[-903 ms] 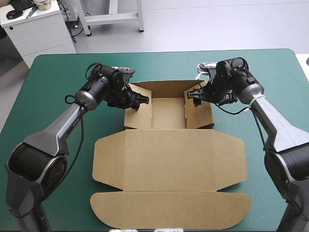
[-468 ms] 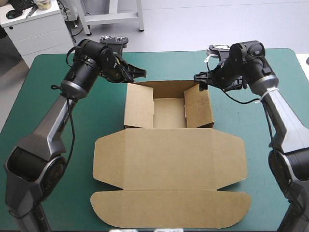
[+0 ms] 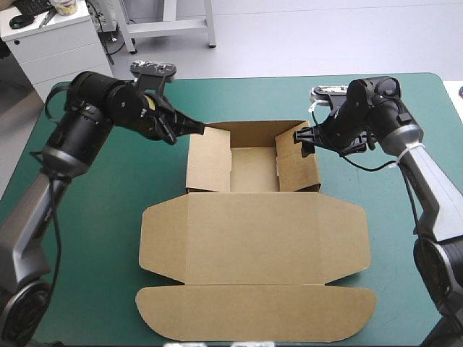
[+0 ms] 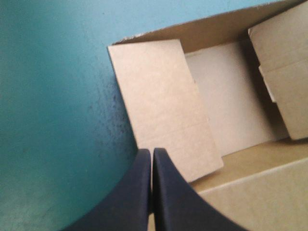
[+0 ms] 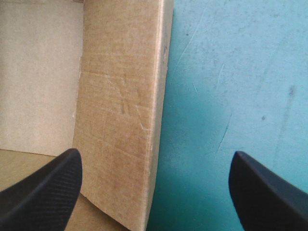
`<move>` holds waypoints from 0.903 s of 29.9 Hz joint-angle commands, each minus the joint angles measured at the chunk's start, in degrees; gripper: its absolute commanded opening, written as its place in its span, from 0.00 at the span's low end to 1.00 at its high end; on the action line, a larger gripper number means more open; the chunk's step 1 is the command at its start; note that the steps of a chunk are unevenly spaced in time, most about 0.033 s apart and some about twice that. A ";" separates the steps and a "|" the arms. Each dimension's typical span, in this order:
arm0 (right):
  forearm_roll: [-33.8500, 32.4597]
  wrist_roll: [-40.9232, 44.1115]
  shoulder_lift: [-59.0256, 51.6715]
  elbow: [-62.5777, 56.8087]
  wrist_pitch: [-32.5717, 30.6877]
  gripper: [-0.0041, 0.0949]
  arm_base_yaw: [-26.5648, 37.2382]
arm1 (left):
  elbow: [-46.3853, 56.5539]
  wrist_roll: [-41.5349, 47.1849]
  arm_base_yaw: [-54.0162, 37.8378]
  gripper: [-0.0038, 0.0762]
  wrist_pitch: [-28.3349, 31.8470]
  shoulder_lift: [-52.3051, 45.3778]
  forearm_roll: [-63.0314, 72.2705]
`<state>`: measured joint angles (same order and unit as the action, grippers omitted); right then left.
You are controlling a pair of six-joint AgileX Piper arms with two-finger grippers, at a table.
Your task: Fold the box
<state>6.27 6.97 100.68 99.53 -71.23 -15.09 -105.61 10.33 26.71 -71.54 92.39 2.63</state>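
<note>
**Q:** Where is the box found, and in what state?

**A:** The brown box [image 3: 253, 217] is seen at the middle of the teal-green cover [image 3: 72, 217]. Its far part stands raised as an open tray [image 3: 253, 170]. The lid [image 3: 253, 249] is laid flat toward the near edge, with its rounded tuck flap [image 3: 253, 314] nearest the robot.

**Q:** How are the grippers placed?

**A:** The left gripper [image 3: 197, 129] is held at the tray's far left corner. Its black fingers are pressed together into one point, with nothing between them. Whether the board is touched cannot be told. The right gripper [image 3: 300, 135] is held at the far right corner with its jaws spread wide. The right side wall [image 5: 120, 110] is seen between the fingers but is not gripped.

**Q:** How is the board expected to handle?

**A:** It is judged to be light and stiff, and likely to bend readily only along its scored creases. Some springing back of raised panels is to be expected. The whole sheet could be slid across the cover by a sideways push. Thin edges could be crushed or torn by a hard pinch.

**Q:** Where should hold be taken?

**A:** A wall is best pinched at its upper edge near a corner, one finger inside and one outside, much as the right jaws are now set. The left side panel [image 4: 163, 101] is seen leaning inward. It is probably better pushed with the closed tip than clamped.
</note>
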 commanded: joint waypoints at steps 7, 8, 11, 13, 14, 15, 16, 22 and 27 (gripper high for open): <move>4.54 -2.44 0.46 1.25 2.93 0.82 0.29 | 19.87 -0.54 0.27 0.04 0.56 -22.28 -5.71; 5.00 -2.44 0.99 1.25 3.32 0.82 0.29 | 22.03 -0.54 0.27 0.04 1.97 -24.31 -5.81; 5.49 -2.44 2.42 1.25 4.52 0.82 0.18 | 30.00 -0.42 0.27 0.04 7.04 -31.63 -5.44; 5.62 -2.44 3.37 1.25 4.92 0.82 0.18 | 35.27 -0.42 0.27 0.04 10.11 -36.70 -4.70; 5.70 -2.25 4.04 1.25 4.92 0.82 0.18 | 37.39 -0.42 0.27 0.04 10.98 -39.13 -4.54; 5.70 -2.07 4.43 1.25 4.81 0.82 0.18 | 39.99 -0.42 0.27 0.04 11.81 -41.46 -4.39; 5.70 -2.07 4.93 1.25 4.74 0.82 0.18 | 42.57 -0.52 0.27 0.04 12.25 -43.74 -4.39; 5.13 -2.07 6.37 1.25 4.84 0.81 -0.55 | 55.63 -0.52 0.27 0.04 15.80 -55.55 -4.39; 4.94 -2.23 8.39 1.25 3.37 0.72 -0.54 | 62.85 -0.52 0.27 0.04 19.85 -64.14 -3.60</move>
<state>11.17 5.24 110.93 99.35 -67.65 -15.67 -44.10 9.68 26.71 -57.48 31.29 -1.54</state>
